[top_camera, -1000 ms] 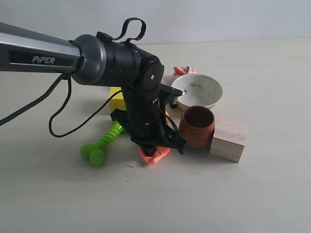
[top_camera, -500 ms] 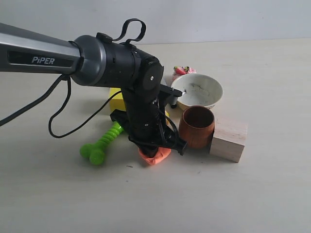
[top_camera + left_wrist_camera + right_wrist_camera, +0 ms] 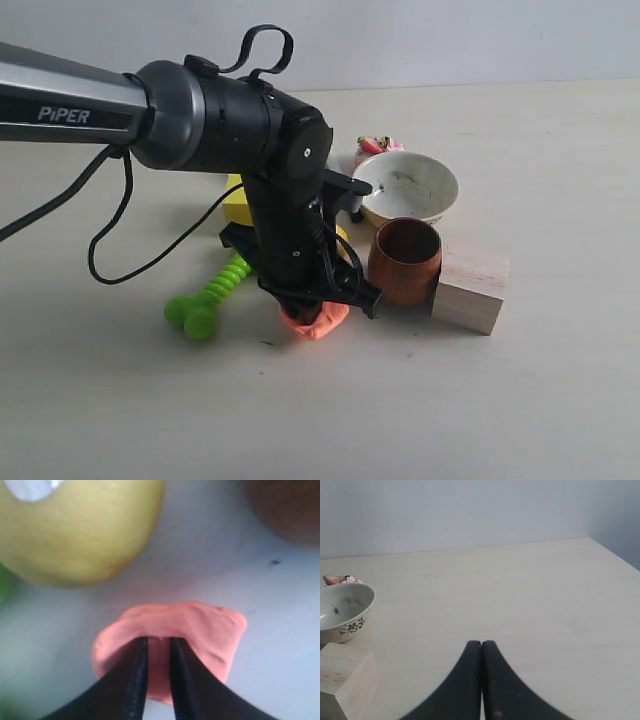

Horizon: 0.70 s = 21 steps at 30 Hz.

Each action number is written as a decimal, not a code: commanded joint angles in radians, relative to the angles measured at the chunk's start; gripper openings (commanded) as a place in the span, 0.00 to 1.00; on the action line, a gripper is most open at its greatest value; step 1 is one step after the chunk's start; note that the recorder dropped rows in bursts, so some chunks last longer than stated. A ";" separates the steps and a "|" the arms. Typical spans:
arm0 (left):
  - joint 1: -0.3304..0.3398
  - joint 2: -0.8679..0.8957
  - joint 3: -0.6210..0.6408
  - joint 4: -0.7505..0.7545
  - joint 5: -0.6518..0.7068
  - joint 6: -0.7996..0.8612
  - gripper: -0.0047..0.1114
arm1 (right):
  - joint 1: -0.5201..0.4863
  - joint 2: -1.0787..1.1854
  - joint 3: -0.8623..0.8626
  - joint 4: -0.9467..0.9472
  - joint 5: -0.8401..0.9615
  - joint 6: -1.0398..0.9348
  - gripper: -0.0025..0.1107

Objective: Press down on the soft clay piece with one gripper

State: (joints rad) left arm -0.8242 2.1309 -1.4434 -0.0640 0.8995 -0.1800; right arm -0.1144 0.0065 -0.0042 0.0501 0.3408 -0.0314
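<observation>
Left gripper [image 3: 306,312] points down onto the soft clay piece [image 3: 324,322], its fingertips touching the upper face of the salmon-orange lump. The left wrist view shows the two black fingers [image 3: 134,680] drawn nearly together, only a slim slit between them, with their tips meeting the clay [image 3: 210,630] near its middle and holding nothing. The clay lies flat on the pale worktop [image 3: 500,400], and its edge shows past the fingers on the side toward the brown cup [image 3: 405,260]. That cup stands upright near the clay, apart from it, and a pale wooden block [image 3: 472,283] sits against the cup's far side from the clay. A yellow fruit [image 3: 80,530] with a white sticker lies just beside the clay without touching it; in the exterior view the arm hides nearly all of it. On the clay's other side from the cup, a green ridged toy [image 3: 205,300] lies near it. Behind the clay are a yellow block [image 3: 237,200], partly covered by the arm, and a white bowl [image 3: 410,185] that stands beyond the cup. A small pink thing [image 3: 375,146] lies farther from the clay than the bowl, too small to make out. The right gripper [image 3: 481,647] is well apart from the clay, above bare worktop, its fingers pressed flat together with no gap and nothing between them.
</observation>
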 commanded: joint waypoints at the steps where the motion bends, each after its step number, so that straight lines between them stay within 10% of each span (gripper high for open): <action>1: -0.003 -0.024 0.002 0.005 0.006 -0.010 0.22 | 0.001 -0.007 0.004 -0.004 -0.007 -0.002 0.02; 14: -0.003 -0.022 0.002 0.005 -0.008 -0.016 0.40 | 0.001 -0.007 0.004 -0.004 -0.007 -0.002 0.02; 21: -0.003 -0.008 0.002 0.005 -0.008 -0.020 0.22 | 0.001 -0.007 0.004 -0.004 -0.007 -0.002 0.02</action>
State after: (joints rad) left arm -0.8242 2.1192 -1.4434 -0.0640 0.8983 -0.1908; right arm -0.1144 0.0065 -0.0042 0.0501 0.3408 -0.0314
